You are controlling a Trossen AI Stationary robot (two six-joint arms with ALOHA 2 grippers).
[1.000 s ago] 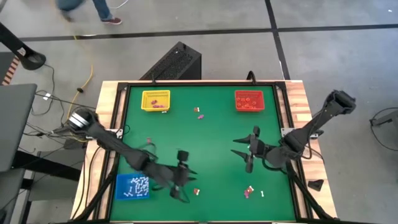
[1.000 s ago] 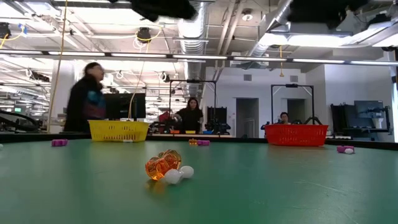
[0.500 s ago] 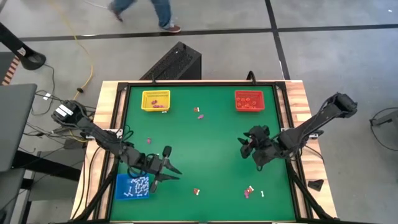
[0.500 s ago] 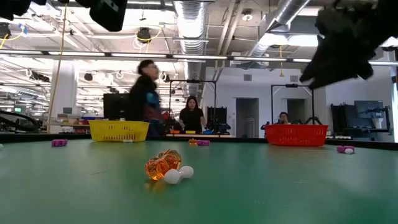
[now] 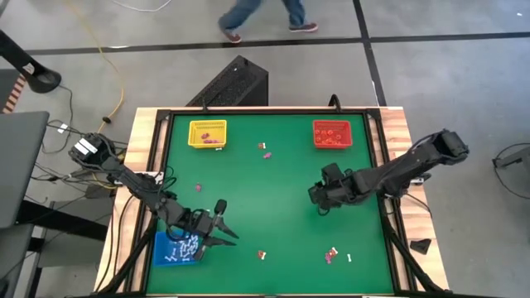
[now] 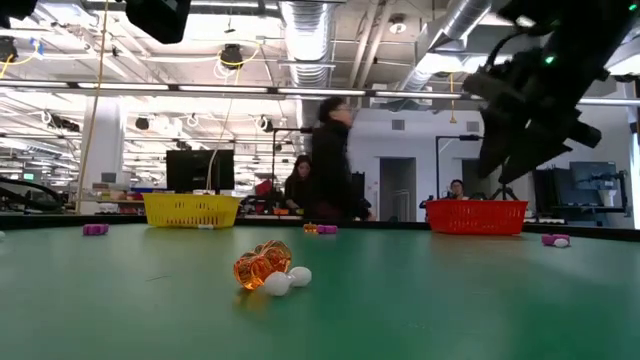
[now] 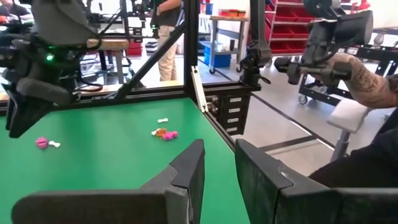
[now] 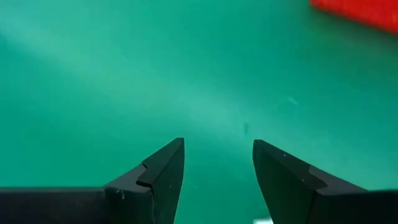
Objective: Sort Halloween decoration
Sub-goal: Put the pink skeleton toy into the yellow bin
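Hovering beside the square blue plastic tray [image 5: 175,248] near the table's front left corner, the left gripper [image 5: 222,230] is showing a narrow gap between its two dark fingers [image 7: 186,177], with nothing visibly pinched. The right gripper [image 5: 317,195], well apart from that tray toward the table's right half, is holding its fingers [image 8: 165,171] spread over bare green felt and is carrying nothing. Halloween decoration trinkets are lying loose: an orange and white cluster [image 5: 261,254] just beyond the blue tray along the front edge, a pink and white group [image 5: 333,255] farther along that edge, and pink pieces [image 5: 266,151] far from the blue tray, between the yellow mesh tray [image 5: 207,133] and the red mesh tray [image 5: 332,133]. Judged risk: the touching orange and white pieces [image 6: 266,270] are likely coming up together, putting one in the wrong tray; such tiny items are also prone to slipping out. The blue tray is holding white stick-like pieces, the red tray orange-red ones, the yellow tray a few purple-pink ones.
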